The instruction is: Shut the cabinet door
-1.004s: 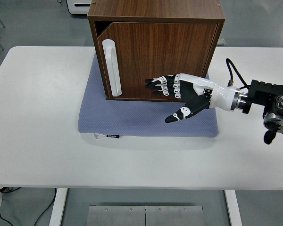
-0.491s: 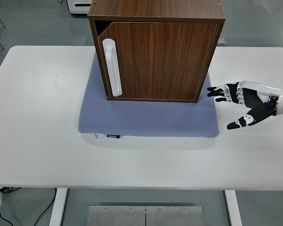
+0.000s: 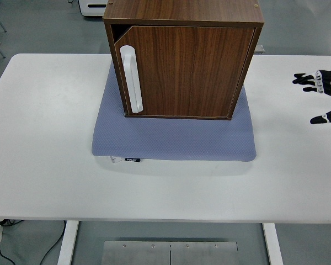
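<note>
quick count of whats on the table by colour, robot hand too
brown: 1, the cabinet with its door
white: 1, the door handle
blue-grey: 1, the mat under the cabinet
black and white: 1, the right hand at the right edge, fingers spread
total: 4

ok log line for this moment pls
door: brown wooden cabinet door shut | right hand: open, at right table edge, clear of cabinet | left hand: out of view

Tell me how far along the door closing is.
Looks done: the cabinet door sits flush in the wooden cabinet, white handle at its left edge. Nothing in hand; the right hand is open at the right edge, clear of the cabinet. Nothing visibly left.
</note>
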